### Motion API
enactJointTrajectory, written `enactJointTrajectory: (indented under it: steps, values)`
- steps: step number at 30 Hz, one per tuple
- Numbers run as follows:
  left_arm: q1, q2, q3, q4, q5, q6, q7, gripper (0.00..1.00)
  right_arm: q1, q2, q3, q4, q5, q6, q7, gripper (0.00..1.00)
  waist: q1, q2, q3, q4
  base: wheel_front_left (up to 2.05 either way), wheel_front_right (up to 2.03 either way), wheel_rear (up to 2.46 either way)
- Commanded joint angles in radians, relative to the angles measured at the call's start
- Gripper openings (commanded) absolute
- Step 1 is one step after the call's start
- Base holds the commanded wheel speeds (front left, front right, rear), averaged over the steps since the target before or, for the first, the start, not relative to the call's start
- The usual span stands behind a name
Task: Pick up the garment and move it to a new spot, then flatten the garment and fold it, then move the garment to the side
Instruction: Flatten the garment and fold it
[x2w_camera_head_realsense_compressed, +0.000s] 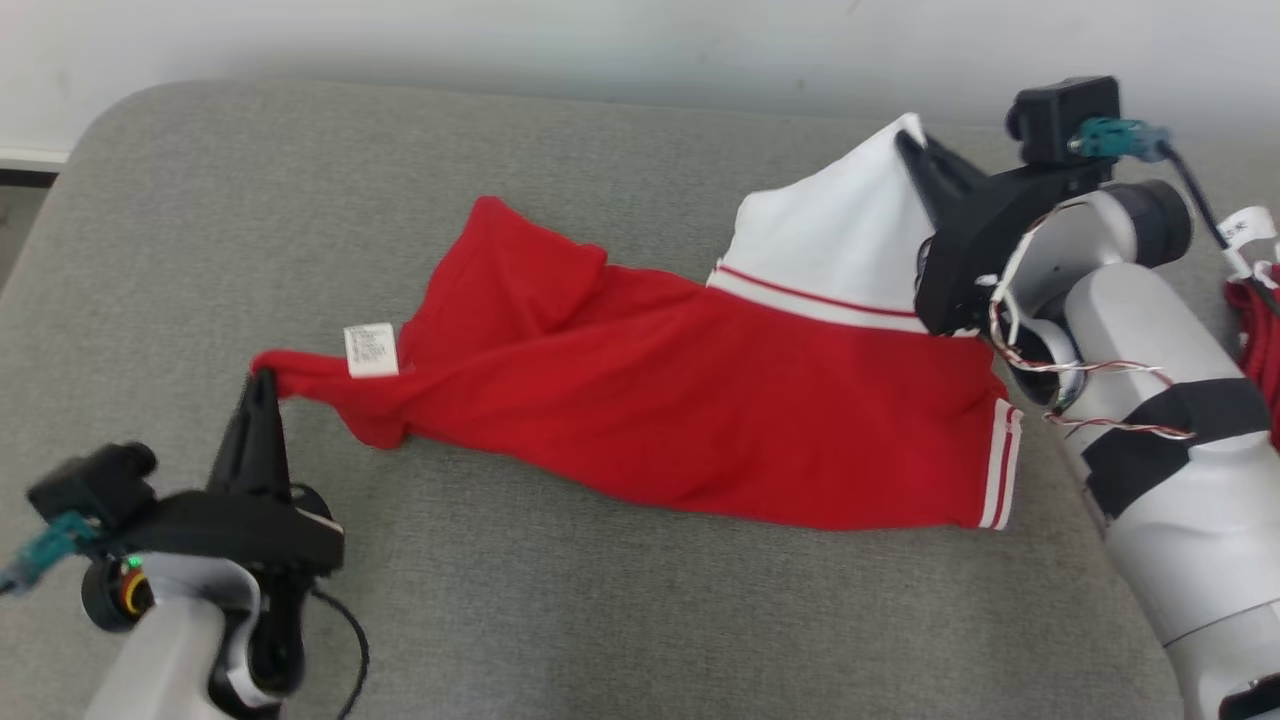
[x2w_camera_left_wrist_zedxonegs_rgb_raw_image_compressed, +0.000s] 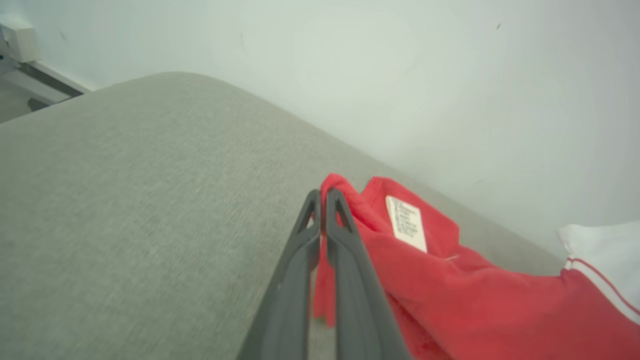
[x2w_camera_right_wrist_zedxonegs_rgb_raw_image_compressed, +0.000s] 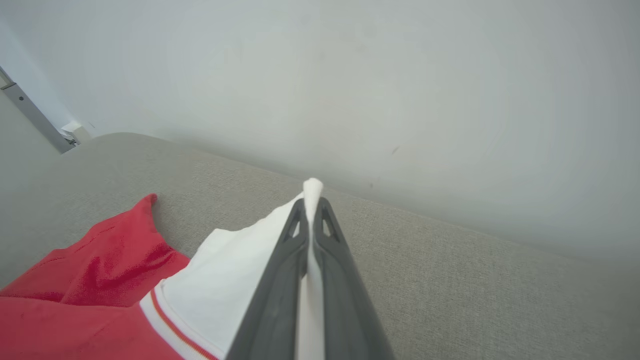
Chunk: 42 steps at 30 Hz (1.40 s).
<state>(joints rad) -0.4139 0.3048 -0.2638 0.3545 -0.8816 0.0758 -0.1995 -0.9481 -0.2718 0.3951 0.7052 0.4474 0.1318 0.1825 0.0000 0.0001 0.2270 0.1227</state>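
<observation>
Fingers (x2w_camera_head_realsense_compressed: 255, 430) of left gripper (x2w_camera_head_realsense_compressed: 265, 378) pinched together on red corner of garment (x2w_camera_head_realsense_compressed: 700, 420), just left of white care label (x2w_camera_head_realsense_compressed: 371, 350). Left forearm low, fingers pointing up head view. Garment lies stretched across grey cushion (x2w_camera_head_realsense_compressed: 600, 620), running right from label: red body, then white panel. Expect light, limp cloth that sags between grips, so you hold corners and hems, tension even. Far right of label, right gripper (x2w_camera_head_realsense_compressed: 915, 150) clamps white corner, fingers angled up-left.
</observation>
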Motion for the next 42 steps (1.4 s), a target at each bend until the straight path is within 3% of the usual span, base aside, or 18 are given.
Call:
enactJointTrajectory:
  steps: [1,5,8,13,16,20,24,29,34,36,39,42]
  values:
    - [-0.016,0.001,0.012,-0.015,-0.028,-0.006,0.002,0.00,-0.016,-0.011,-0.006,-0.009,0.010,-0.002,-0.012,0.00,0.0000,-0.0001,0.005,-0.026,0.00,0.00,0.00]
    - [-0.093,-0.020,0.104,-0.131,-0.162,-0.027,0.052,0.00,-0.053,-0.045,-0.022,-0.092,0.046,-0.002,-0.066,0.00,0.0000,-0.0001,0.026,-0.076,0.00,0.00,0.00]
    - [-0.160,-0.011,0.146,-0.199,-0.218,-0.015,0.091,0.00,-0.095,-0.072,-0.030,-0.159,0.060,-0.002,-0.097,0.00,0.0000,-0.0001,0.029,-0.108,0.00,0.00,0.00]
    - [-0.281,0.007,0.198,-0.290,-0.296,0.036,0.175,0.00,-0.171,-0.100,-0.036,-0.257,0.070,-0.002,-0.117,0.00,0.0000,-0.0001,0.041,-0.162,0.00,0.00,0.00]
    - [-0.366,0.018,0.209,-0.313,-0.331,0.096,0.240,0.00,-0.223,-0.130,-0.020,-0.299,0.033,-0.002,-0.087,0.00,0.0000,-0.0001,0.085,-0.187,0.00,0.00,0.00]
    - [-0.511,0.034,0.196,-0.269,-0.328,0.175,0.306,0.00,-0.289,-0.129,0.038,-0.313,-0.006,-0.002,-0.027,0.00,0.0000,-0.0001,0.173,-0.218,0.00,0.00,0.00]
    - [-0.623,0.040,0.184,-0.212,-0.303,0.194,0.309,0.00,-0.358,-0.123,0.067,-0.279,-0.039,-0.002,-0.029,0.00,0.0000,-0.0001,0.236,-0.244,0.00,0.00,0.00]
    - [-0.801,0.029,0.182,-0.107,-0.245,0.182,0.230,0.00,-0.491,-0.069,0.024,-0.168,-0.137,-0.002,-0.152,0.00,0.0000,-0.0001,0.312,-0.277,0.00,0.00,0.00]
    - [-0.982,0.000,0.183,-0.031,-0.195,0.145,0.114,0.00,-0.627,-0.020,-0.062,-0.061,-0.264,-0.002,-0.323,0.00,0.0000,-0.0001,0.326,-0.292,0.00,0.00,0.00]
    - [-1.044,-0.022,0.192,-0.025,-0.201,0.107,0.066,0.00,-0.688,-0.006,-0.124,-0.037,-0.323,-0.002,-0.386,0.00,0.0000,-0.0001,0.330,-0.294,0.00,0.00,0.00]
    - [-1.133,-0.060,0.221,-0.037,-0.243,-0.016,-0.004,0.00,-0.758,0.034,-0.211,-0.056,-0.438,-0.002,-0.439,0.00,0.0000,-0.0001,0.340,-0.291,0.00,0.00,0.00]
    - [-1.160,-0.074,0.235,-0.071,-0.268,-0.128,-0.034,0.00,-0.778,0.029,-0.251,-0.140,-0.503,-0.002,-0.447,0.00,0.0000,-0.0001,0.350,-0.285,0.00,0.00,0.00]
